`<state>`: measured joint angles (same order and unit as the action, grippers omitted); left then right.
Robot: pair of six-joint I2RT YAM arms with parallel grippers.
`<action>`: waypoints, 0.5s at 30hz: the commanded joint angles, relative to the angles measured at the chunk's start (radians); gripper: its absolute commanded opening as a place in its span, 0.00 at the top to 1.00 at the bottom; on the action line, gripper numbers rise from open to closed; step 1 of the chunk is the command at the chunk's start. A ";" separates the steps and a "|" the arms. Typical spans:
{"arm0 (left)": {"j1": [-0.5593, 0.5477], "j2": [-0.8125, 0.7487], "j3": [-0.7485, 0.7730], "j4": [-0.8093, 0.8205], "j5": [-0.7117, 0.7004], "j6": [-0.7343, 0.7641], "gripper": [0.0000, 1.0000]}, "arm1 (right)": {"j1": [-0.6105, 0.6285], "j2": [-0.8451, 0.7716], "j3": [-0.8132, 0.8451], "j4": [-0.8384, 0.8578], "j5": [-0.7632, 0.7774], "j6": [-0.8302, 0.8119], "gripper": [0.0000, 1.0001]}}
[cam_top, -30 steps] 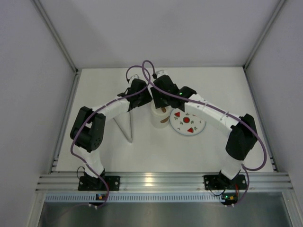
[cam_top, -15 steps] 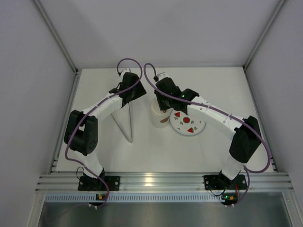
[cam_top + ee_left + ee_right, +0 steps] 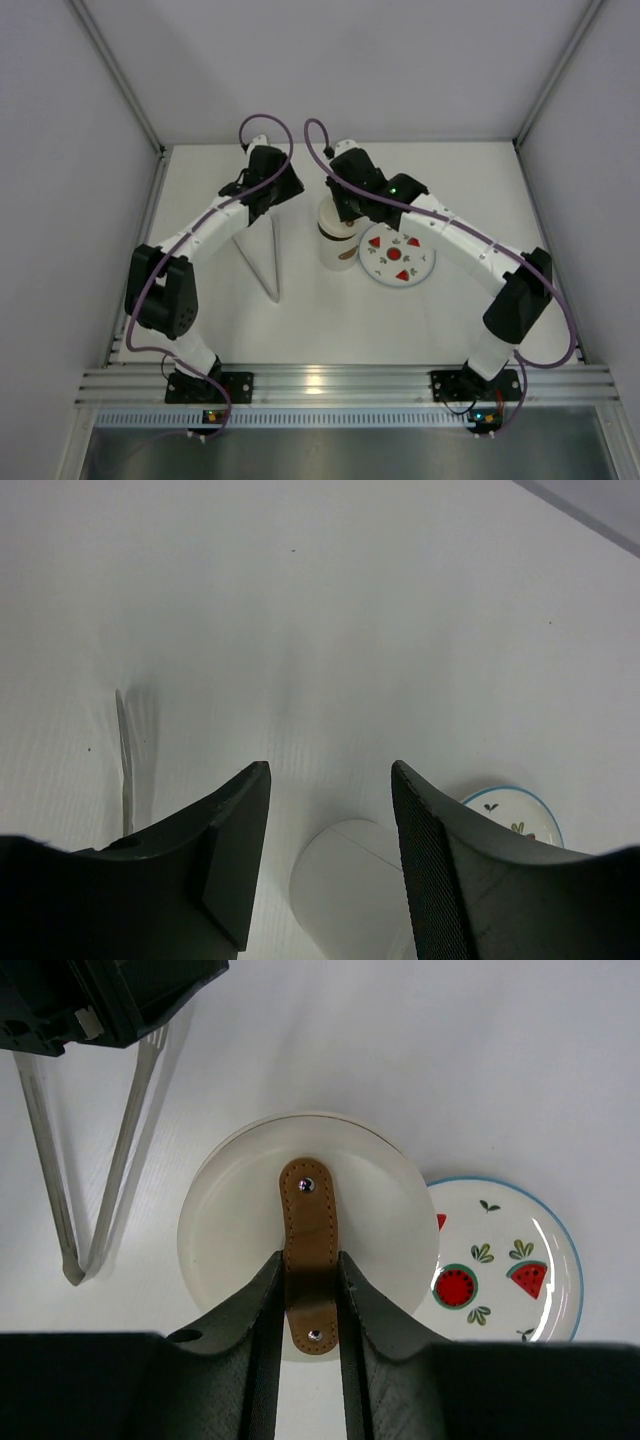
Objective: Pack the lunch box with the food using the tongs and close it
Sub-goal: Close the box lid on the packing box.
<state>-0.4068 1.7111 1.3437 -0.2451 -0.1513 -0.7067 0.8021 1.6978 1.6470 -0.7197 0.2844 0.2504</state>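
Now one lunch box, plate, tongs; right tool clamps the lid handle, left tool released.

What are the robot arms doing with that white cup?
The right gripper is pinching the brown handle of the lid, which is being lifted off the lunch box. The left gripper is open and empty, hovering over the table. The tongs lie on the table beside the lunch box. The plate on the other side shows only its printed fruit, no food.
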 commanded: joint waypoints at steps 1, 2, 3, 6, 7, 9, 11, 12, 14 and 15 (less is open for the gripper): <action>0.011 -0.073 0.051 -0.016 -0.008 0.032 0.43 | -0.003 0.014 0.112 -0.084 0.029 -0.039 0.87; 0.013 -0.076 0.054 -0.019 -0.005 0.033 0.43 | -0.003 0.022 0.129 -0.098 0.027 -0.043 0.87; 0.014 -0.079 0.057 -0.029 -0.002 0.036 0.43 | -0.003 0.040 0.145 -0.127 0.025 -0.052 0.87; 0.019 -0.085 0.067 -0.042 0.009 0.044 0.43 | -0.001 0.078 0.200 -0.176 0.010 -0.072 0.87; 0.022 -0.088 0.071 -0.045 0.010 0.046 0.43 | -0.003 0.086 0.226 -0.187 0.009 -0.077 0.87; 0.025 -0.094 0.075 -0.049 0.016 0.050 0.43 | -0.003 0.114 0.247 -0.205 0.003 -0.086 0.87; 0.031 -0.099 0.083 -0.062 0.025 0.056 0.43 | -0.003 0.132 0.283 -0.245 -0.002 -0.095 0.87; 0.033 -0.105 0.087 -0.068 0.025 0.056 0.42 | -0.003 0.147 0.289 -0.253 -0.002 -0.102 0.87; 0.040 -0.117 0.091 -0.079 0.027 0.058 0.41 | -0.003 0.158 0.303 -0.268 0.002 -0.105 0.87; 0.043 -0.123 0.091 -0.080 0.027 0.058 0.40 | -0.003 0.161 0.304 -0.270 -0.001 -0.105 0.87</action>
<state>-0.3756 1.6569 1.3907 -0.3149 -0.1349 -0.6685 0.8021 1.8511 1.8896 -0.9218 0.2794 0.1719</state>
